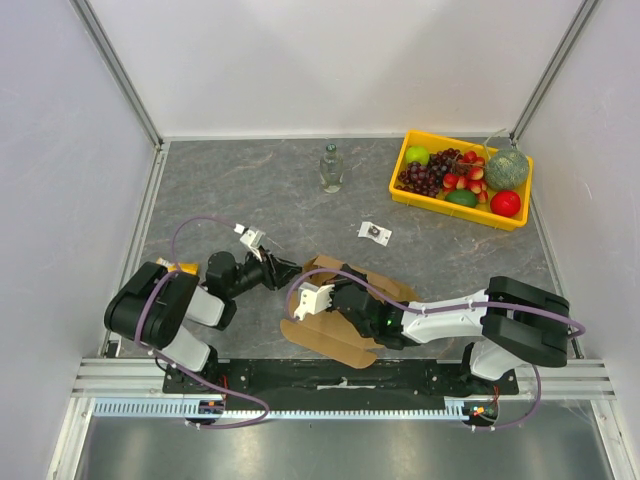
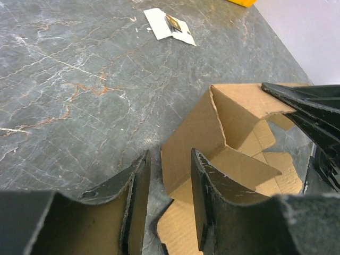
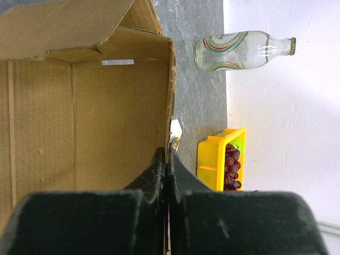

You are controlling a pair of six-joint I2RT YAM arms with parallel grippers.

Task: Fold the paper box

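Left gripper (image 2: 169, 156) low beside the paper box (image 2: 194, 133)

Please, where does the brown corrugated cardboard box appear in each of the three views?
Top external: the brown corrugated cardboard box is at lower centre.
Left wrist: lower right, standing open.
Right wrist: it fills the upper left.
Shared landmark: the yellow plastic fruit tray, seen in all three views.

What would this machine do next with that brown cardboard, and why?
Probably ease the left jaws forward and close them on the upright flap of the paper box. They stand partly open, that flap just ahead of their gap, while the right jaws are shut on another wall, steadying it.
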